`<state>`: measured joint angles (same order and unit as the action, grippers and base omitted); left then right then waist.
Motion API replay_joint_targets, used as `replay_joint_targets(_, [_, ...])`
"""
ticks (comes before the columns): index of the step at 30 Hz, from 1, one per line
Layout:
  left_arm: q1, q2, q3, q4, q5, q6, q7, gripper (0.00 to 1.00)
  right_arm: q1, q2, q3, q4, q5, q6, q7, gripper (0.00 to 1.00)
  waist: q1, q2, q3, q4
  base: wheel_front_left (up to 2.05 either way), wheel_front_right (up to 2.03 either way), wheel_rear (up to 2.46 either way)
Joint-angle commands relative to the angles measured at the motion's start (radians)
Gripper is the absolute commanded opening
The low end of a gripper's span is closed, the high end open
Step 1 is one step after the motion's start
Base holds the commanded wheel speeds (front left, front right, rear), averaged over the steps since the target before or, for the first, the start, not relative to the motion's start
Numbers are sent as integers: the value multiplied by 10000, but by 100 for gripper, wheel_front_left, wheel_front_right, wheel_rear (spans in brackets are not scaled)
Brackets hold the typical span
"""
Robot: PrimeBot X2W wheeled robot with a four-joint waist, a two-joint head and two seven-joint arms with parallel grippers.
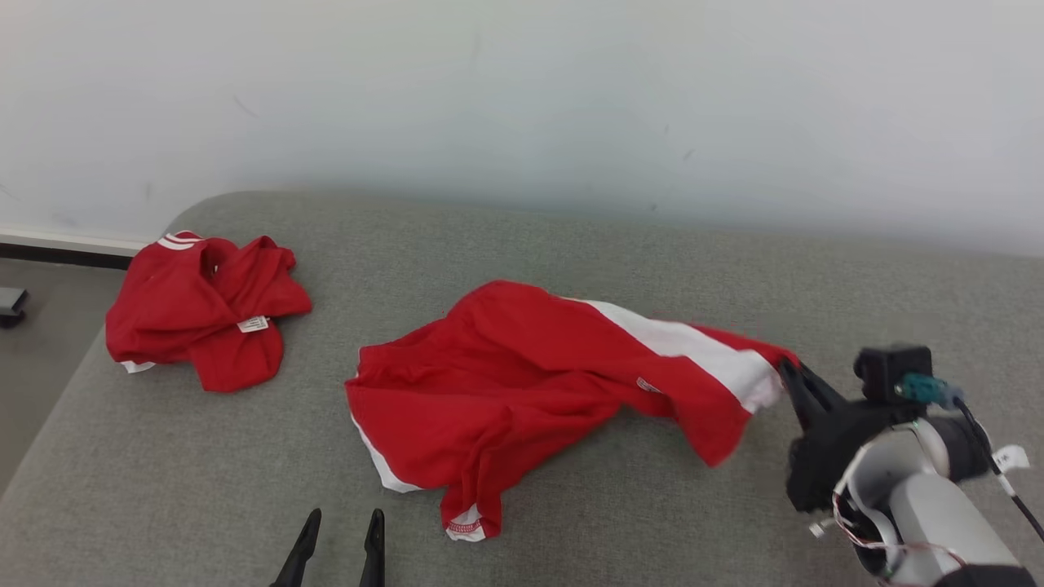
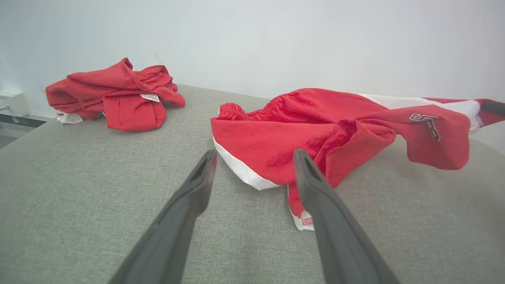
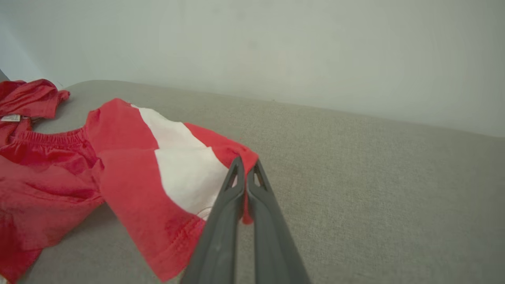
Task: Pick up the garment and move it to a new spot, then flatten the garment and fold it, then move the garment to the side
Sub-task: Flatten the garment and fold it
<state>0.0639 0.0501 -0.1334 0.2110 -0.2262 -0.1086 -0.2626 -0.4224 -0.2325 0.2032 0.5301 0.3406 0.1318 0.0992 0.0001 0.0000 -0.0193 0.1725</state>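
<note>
The right pincer point(image 1: 787, 368) clamps the garment's point(image 1: 506, 375) right-hand hem. The left pincer point(image 1: 345, 518) gapes empty near the surface's point(image 1: 571, 244) near edge, just before it.

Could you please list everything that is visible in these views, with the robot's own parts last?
shorts: one, red with white panels, middle of cushion.
crumpled garment: one, red with white trim, cushion's far-left corner.
cushion: one, grey, under both.
wall: one, white, behind.
floor object: one, grey, far left, unidentifiable.
left end effector: one, dark, lower left, open, empty.
right end effector: one, dark, right, shut on shorts' corner.
</note>
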Motion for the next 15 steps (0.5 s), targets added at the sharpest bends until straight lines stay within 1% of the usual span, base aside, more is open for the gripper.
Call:
replay_joint_targets(1, [-75, 5, -4, -3, 14, -2, -34, 100, 395, -129, -303, -86, -275, -22, 136, 0, -1, 0, 40, -87, 0, 0, 0])
replay_joint_targets(5, [-167, 5, -58, 29, 13, -13, -34, 100, 1114, -322, -1120, -274, -1011, -22, 428, 0, -1, 0, 57, -168, 0, 0, 0])
replay_joint_targets(6, [-167, 5, -58, 29, 13, -13, -34, 100, 1114, -322, -1120, -274, -1011, -22, 428, 0, -1, 0, 57, -168, 0, 0, 0])
replay_joint_targets(7, [-179, 5, -65, 35, 14, -17, -34, 100, 1274, -321, -1331, -369, -1220, -22, 468, 0, -1, 0, 59, -185, 0, 0, 0])
replay_joint_targets(8, [-185, 5, -76, 37, 13, -18, -34, 100, 1441, -322, -1500, -453, -1458, -22, 501, 26, -1, 0, 61, -207, 0, 0, 0])
replay_joint_targets(9, [-190, 5, -70, 40, 13, -20, -34, 100, 1612, -293, -1712, -484, -1599, -22, 619, 95, -1, 0, 61, -227, 0, 0, 0])
replay_joint_targets(10, [-196, 5, -68, 45, 21, -23, -34, 100, 1751, -227, -1909, -554, -1709, -22, 662, 100, -1, 0, 62, -249, 0, 0, 0])
replay_joint_targets(15, [-237, 5, -46, 58, 58, -25, -34, 100, 2523, 151, -2791, -1324, -2255, -22, 646, 100, -1, 0, 26, -377, 0, 0, 0])
